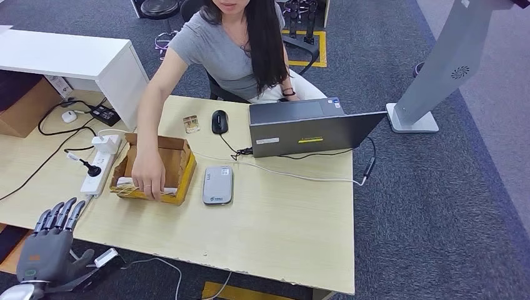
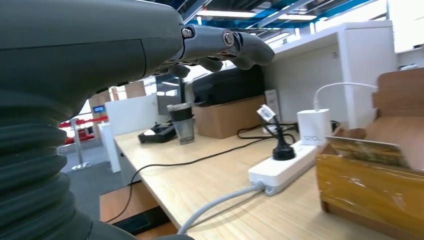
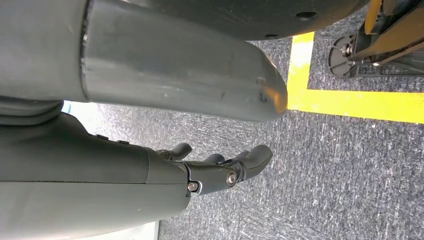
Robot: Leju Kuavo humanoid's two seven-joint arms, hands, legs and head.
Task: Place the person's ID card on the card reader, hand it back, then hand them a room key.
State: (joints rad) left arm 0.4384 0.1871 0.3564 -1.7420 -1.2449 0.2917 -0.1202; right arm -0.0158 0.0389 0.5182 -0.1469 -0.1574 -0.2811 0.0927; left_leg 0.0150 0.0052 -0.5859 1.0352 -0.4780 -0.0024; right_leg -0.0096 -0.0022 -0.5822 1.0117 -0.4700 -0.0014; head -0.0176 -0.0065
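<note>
Your left hand [image 1: 47,247] hovers spread and empty at the desk's near edge; your right hand [image 3: 220,167] hangs over carpet, fingers loosely apart, holding nothing. The card reader [image 1: 217,185] lies ahead and to the right of the left hand. Judged stage: awaiting the ID card. The person's hand [image 1: 149,178] rests in the cardboard box [image 1: 181,164], between the two. Whether it holds a card cannot be made out. Next, present the left hand to receive.
</note>
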